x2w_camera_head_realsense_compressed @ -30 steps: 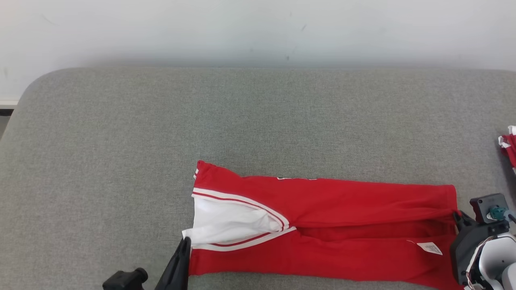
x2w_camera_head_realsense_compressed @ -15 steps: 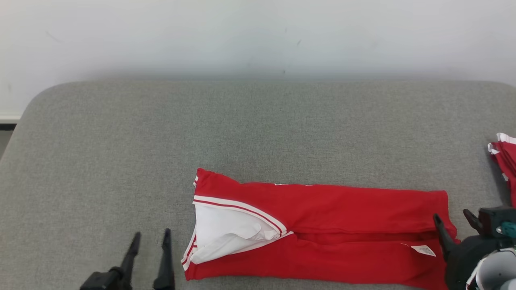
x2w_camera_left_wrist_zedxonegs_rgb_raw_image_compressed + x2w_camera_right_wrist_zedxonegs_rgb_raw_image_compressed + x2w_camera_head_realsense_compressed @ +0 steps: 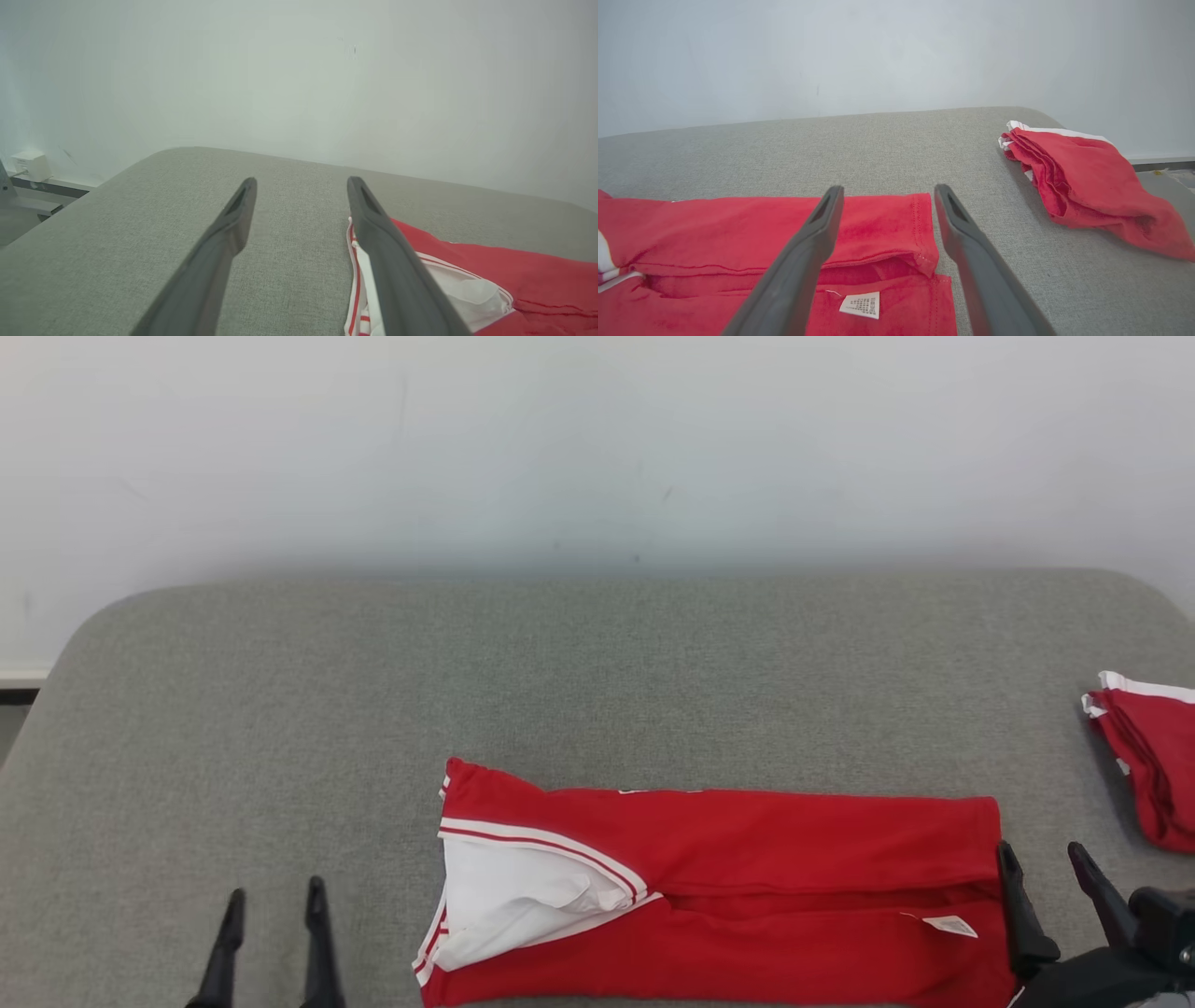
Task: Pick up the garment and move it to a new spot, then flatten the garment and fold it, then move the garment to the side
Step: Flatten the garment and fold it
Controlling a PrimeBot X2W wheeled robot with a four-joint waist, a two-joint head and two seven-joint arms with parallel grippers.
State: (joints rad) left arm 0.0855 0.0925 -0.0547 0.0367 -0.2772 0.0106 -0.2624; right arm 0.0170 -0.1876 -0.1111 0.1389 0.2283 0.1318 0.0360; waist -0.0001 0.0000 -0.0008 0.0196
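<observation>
Red cloth is what this moment turns on: the garment (image 3: 719, 896) lies folded into a long band on the grey padded surface (image 3: 597, 691), at about 6 o'clock in the head view. Its white-lined, striped end points toward 9 o'clock and its hem toward 3 o'clock. A second ago we had the left pincer pinched shut on that white-lined end and the right pincer shut at the hem; now both have let go. The left pincer (image 3: 275, 889) stands at 7 o'clock with its fingers spread wide, holding nothing, bare grey between it and the cloth. The right pincer (image 3: 1039, 849) at 4 o'clock is equally spread and empty, poised at the hem corner; whether a finger brushes the cloth we cannot tell. The garment has kept its shape where we laid it. We judge that one lengthwise fold is now set down, and since the band is still long, a fold across it and the move to the side probably remain. We count two pincers with four dark fingers, one garment in work and one white label (image 3: 949, 925) near its hem. We also count one other red bundle (image 3: 1144, 756) with white trim at 3 o'clock, well apart, one padded surface, and one pale wall (image 3: 597, 448) at 12 o'clock.
</observation>
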